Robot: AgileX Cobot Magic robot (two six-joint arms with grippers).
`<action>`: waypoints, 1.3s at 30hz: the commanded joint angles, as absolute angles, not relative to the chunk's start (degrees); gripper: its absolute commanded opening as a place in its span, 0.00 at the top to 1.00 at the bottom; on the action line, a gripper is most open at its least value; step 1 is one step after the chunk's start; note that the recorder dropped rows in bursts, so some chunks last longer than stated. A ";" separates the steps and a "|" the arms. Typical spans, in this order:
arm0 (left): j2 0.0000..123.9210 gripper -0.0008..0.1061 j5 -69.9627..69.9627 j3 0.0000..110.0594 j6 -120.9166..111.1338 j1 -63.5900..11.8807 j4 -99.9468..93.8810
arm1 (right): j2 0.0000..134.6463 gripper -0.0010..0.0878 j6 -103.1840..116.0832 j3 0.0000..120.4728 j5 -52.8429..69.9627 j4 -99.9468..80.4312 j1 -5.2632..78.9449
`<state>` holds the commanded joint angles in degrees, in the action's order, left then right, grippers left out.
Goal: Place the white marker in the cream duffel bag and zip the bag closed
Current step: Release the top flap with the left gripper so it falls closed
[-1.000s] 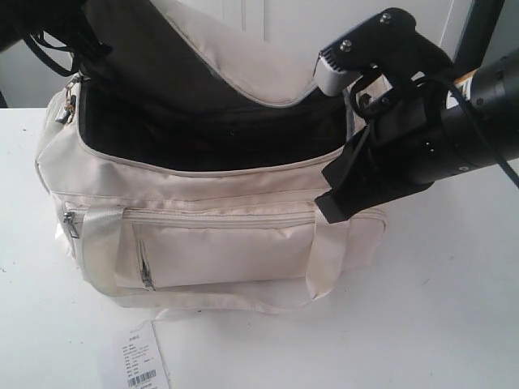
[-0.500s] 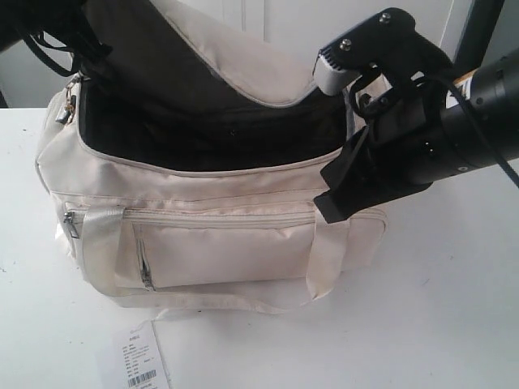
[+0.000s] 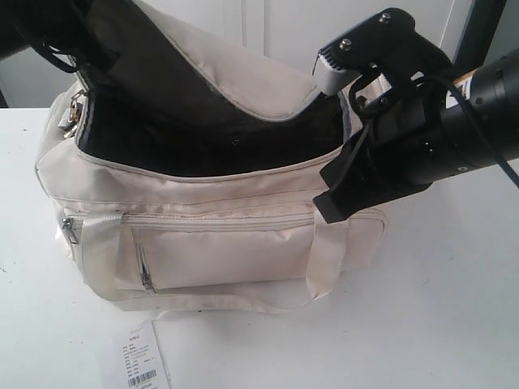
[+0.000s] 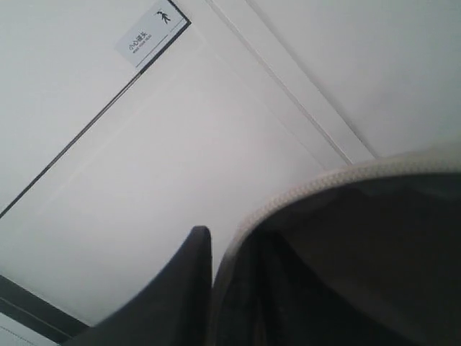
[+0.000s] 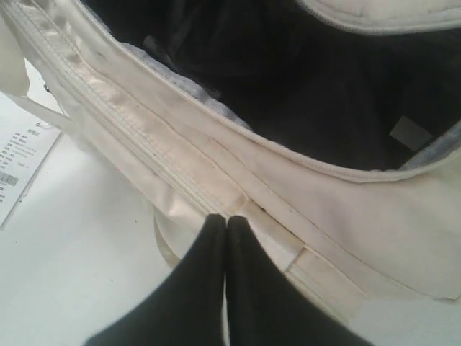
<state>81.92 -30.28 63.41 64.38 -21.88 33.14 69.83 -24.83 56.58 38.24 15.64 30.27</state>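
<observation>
Mia: What are the jaws doing?

Tom: The right gripper (image 5: 226,220) has its jaws pressed tight together, with nothing in them. They sit right by the front wall of the cream duffel bag (image 3: 243,190), at the bag's 3 o'clock end in the exterior view. I cannot tell if they touch the cloth.

Mia: And the other one?

Tom: The left gripper (image 4: 220,249) is up at the bag's 11 o'clock. One dark finger (image 4: 180,288) shows, flat against the lid flap (image 3: 235,77). The other finger shows too, on the other side of the flap's edge. The jaws pinch the flap and hold it up in the air.

Mia: So the bag is open?

Tom: Yes, wide open. Its mouth (image 3: 211,138) is big and dark.

Mia: Is the white marker in there?

Tom: I cannot see the white marker in any view. The lining is black, and all I can make out on it is a small grey patch (image 5: 410,133). The bottom is too dark to tell.

Mia: Anything else hard to see?

Tom: The right arm (image 3: 470,121) covers the bag's 3 o'clock end. The front pocket (image 3: 223,251) looks zipped, so its inside is hidden. A paper tag (image 3: 139,363) lies on the white table (image 3: 438,316) at the bag's 7 o'clock. It is cut off at the edge, and its print is too small to read.
</observation>
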 joint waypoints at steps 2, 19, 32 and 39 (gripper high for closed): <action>81.04 0.72 -28.81 63.41 63.40 -21.88 35.77 | 69.83 0.99 -24.83 56.58 38.24 15.64 30.27; 75.42 0.20 1.48 63.41 62.64 -21.88 65.36 | 69.83 0.99 -24.83 56.58 38.00 15.64 30.27; 63.78 0.82 39.68 63.41 45.75 -21.80 27.78 | 69.83 0.99 -24.83 56.58 37.56 15.52 30.27; 60.97 0.99 38.11 63.41 10.91 -21.80 -7.99 | 69.83 0.99 -24.83 56.58 36.84 17.28 30.27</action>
<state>60.97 38.11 63.41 10.91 -21.80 -7.99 69.83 -24.83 56.58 36.84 17.28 30.27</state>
